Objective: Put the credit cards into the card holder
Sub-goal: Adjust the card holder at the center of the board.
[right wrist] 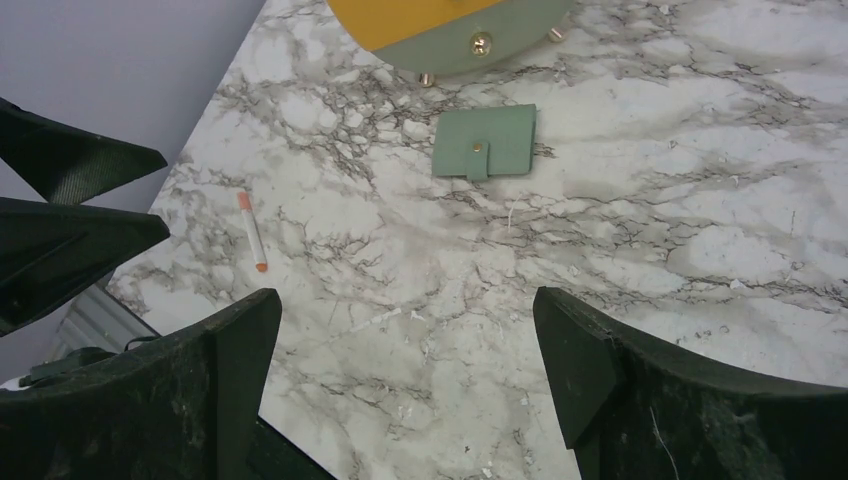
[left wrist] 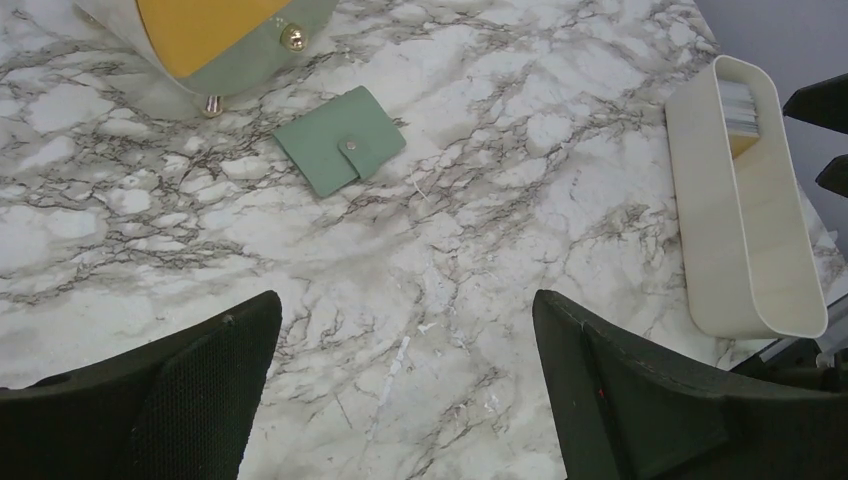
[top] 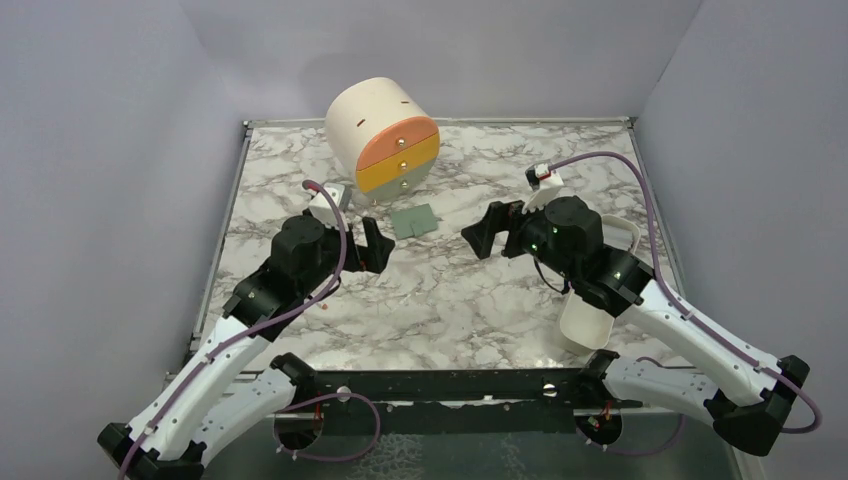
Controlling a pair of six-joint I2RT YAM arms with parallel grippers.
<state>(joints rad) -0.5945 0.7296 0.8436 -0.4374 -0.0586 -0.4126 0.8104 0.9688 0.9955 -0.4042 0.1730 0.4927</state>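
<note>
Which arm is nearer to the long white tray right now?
Right. The right arm stretches directly over the white tray, hiding its middle. The left arm is far to the tray's left, beyond the green wallet.

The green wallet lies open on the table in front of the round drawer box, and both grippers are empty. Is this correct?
No. The left wrist view shows the wallet closed, its tab snapped shut. It does lie on the table in front of the drawer box, and the left gripper and right gripper are empty.
</note>
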